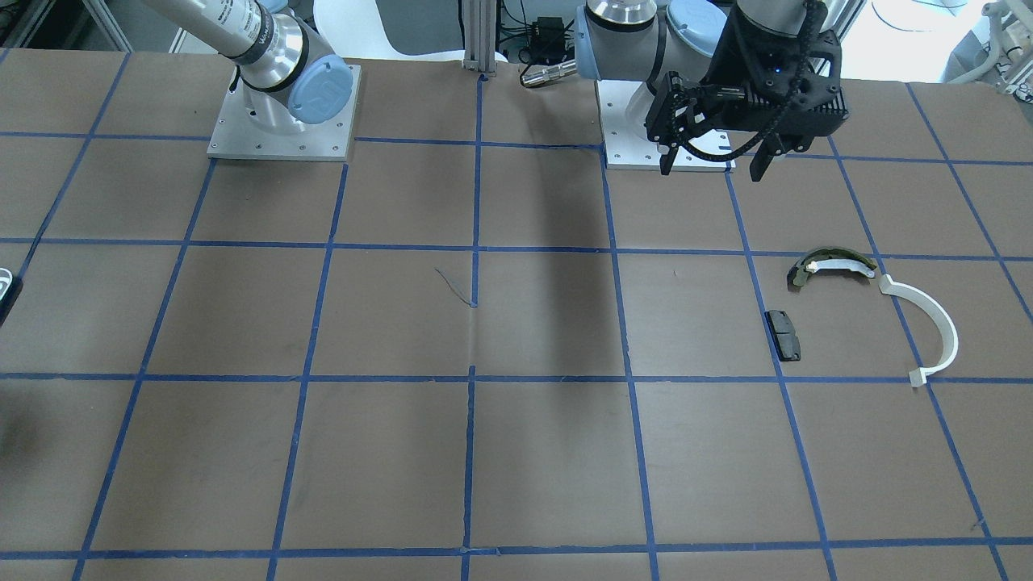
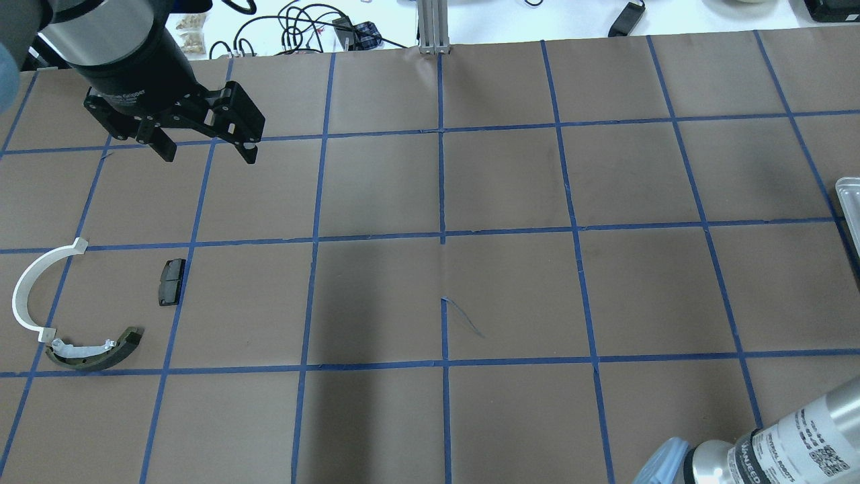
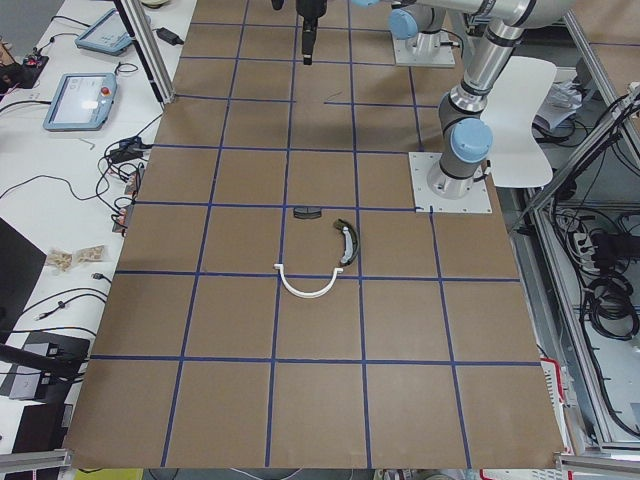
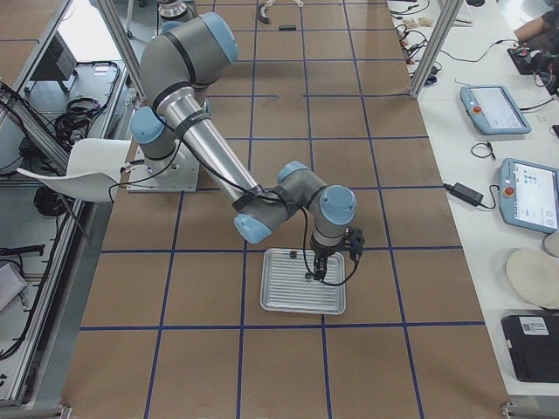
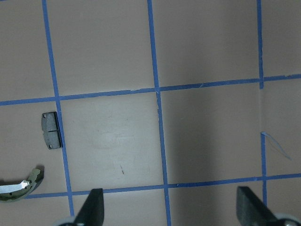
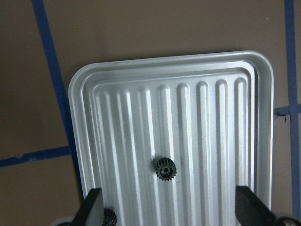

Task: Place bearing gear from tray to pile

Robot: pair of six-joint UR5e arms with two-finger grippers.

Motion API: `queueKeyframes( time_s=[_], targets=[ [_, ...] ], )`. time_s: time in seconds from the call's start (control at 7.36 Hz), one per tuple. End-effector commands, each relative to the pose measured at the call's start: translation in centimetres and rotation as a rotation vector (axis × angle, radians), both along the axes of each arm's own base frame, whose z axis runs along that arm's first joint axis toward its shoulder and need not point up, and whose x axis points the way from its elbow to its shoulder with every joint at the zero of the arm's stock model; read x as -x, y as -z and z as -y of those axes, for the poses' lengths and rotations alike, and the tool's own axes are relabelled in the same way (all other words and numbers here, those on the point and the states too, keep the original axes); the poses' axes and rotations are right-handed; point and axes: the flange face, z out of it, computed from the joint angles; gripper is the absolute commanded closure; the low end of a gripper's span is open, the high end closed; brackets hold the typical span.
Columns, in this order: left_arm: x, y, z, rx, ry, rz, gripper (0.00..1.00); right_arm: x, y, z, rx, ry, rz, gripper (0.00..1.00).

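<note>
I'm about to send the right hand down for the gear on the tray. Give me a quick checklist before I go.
1. The right hand is open: ok, its fingers are wide apart above the tray.
2. The gear is lined up between the fingers: ok, roughly centred.
3. The second gear is out of the way: cannot tell, it sits close by one finger and is partly cut off.
4. The left hand is away from the pile: ok, it is open and hovering apart from it.
5. The pile has room: ok, bare table shows between black pad and the touching white half-ring and brake shoe.
</note>
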Motion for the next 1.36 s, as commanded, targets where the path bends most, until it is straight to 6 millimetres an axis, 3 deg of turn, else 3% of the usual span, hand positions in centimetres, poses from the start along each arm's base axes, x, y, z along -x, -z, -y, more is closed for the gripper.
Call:
queueKeyframes(
  time_s=[0.0,0.54,0.95,1.22],
  targets=[
    [0.0,0.0,0.0,0.0,0.0,0.0,0.0,1.2,3.3,0.7,0.0,0.028,-0.014,0.08],
    [0.1,0.0,0.0,0.0,0.001,0.0,0.0,1.0,5.3,0.4,-0.027,0.042,0.004,0.23],
    [0.1,0.0,0.0,0.0,0.001,0.0,0.0,1.0,6.3,0.4,-0.039,0.042,0.016,0.27],
    [0.1,0.0,0.0,0.0,0.001,0.0,0.0,1.0,6.4,0.2,-0.049,0.042,0.022,0.44]
  ],
)
